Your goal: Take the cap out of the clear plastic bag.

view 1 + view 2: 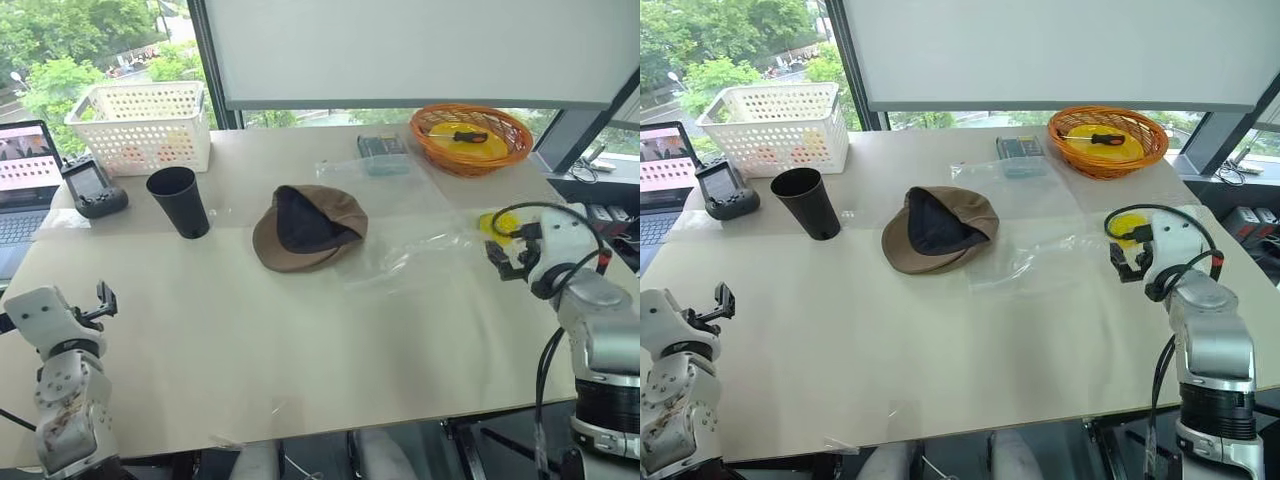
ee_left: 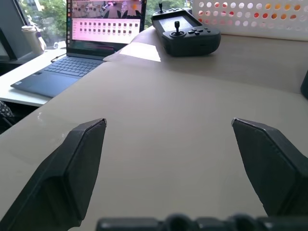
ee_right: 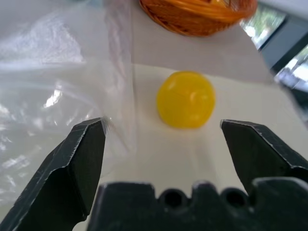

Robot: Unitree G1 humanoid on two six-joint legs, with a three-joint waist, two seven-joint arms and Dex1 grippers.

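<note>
The soft brown fabric flat cap [image 1: 308, 228] lies lining-up mid-counter [image 1: 300, 340], apparently already outside the clear crinkly plastic bag [image 1: 420, 252] flattened just right of it, nearer the spread, empty right hand [image 1: 512, 256] than the spread, empty left hand [image 1: 103, 301] at the counter's near left corner.

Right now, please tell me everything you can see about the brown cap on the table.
The cap is a soft flat cap of brown fabric. It lies upside down near the middle of the table, its dark lining facing up. It is out of the clear plastic bag, which lies flat to its right; whether the bag's edge touches it is unclear. Neither gripper touches it.
</note>
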